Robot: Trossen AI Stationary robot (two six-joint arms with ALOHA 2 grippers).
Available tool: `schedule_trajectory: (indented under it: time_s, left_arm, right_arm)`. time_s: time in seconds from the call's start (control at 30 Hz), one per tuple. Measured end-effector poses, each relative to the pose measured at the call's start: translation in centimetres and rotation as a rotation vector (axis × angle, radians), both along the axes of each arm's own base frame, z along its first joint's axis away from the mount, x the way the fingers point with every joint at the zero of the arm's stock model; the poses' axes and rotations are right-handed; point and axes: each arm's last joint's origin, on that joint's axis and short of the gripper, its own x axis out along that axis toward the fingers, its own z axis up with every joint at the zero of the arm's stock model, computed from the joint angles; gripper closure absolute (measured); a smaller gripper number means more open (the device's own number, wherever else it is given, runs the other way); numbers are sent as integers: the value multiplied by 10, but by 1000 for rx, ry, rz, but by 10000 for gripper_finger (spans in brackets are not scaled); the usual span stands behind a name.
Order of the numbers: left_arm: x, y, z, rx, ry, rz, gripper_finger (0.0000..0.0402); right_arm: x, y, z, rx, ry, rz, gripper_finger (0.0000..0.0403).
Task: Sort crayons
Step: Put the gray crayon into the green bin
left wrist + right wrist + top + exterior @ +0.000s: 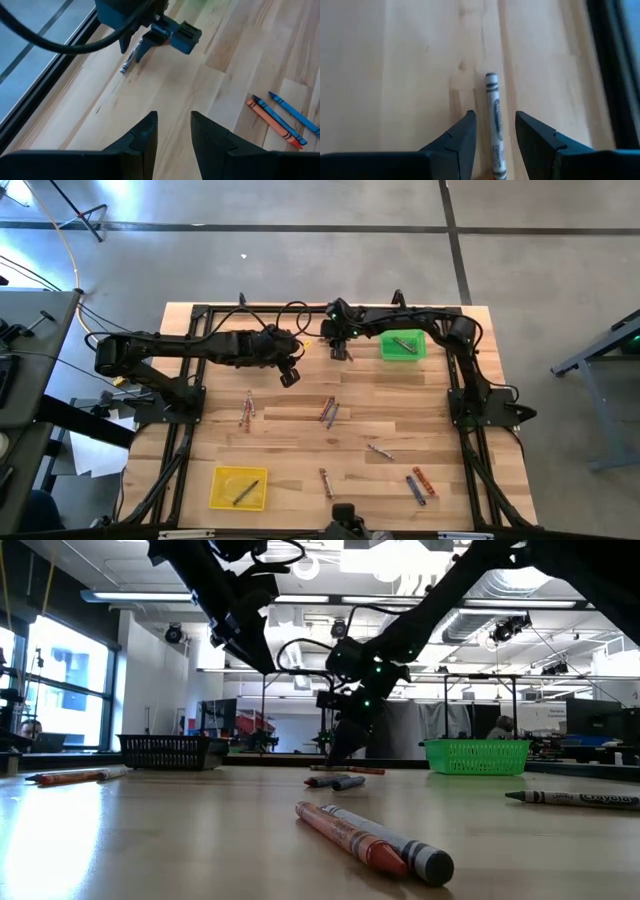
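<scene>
Two arms are over the far half of the table. Right gripper is down at about twelve o'clock, fingers spread apart, straddling a grey crayon that lies flat on the wood, not yet pinched. Left gripper hovers just beside it toward ten o'clock, fingers parted with nothing between them. Green tray sits at one o'clock with a crayon inside; yellow tray at seven o'clock holds another. Loose crayons lie scattered from centre to five o'clock.

Overhead looks straight down, low camera level across the table; both wrist cameras share one grey crayon.
</scene>
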Motion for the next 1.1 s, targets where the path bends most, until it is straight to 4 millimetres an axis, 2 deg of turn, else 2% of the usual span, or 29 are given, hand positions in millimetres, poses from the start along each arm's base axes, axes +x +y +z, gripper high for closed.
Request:
schedule_trajectory:
  time_s: [0.3,0.4,0.53,0.9,1.1]
  left_arm:
    - [0,0,0,-3,4,-1,300]
    - [0,0,0,-4,6,-2,300]
    - [-1,0,-1,-5,9,-2,300]
    - [-1,-2,-1,-16,6,6,300]
    - [-1,-4,-1,-18,8,0,300]
  right_arm:
    - [1,-12,-8,123,17,-36,275]
    - [1,-14,-7,177,2,-53,292]
    - [0,-17,-7,202,3,-89,336]
    - [-4,-17,-8,219,35,-100,349]
    - [-12,-21,-8,253,78,-112,389]
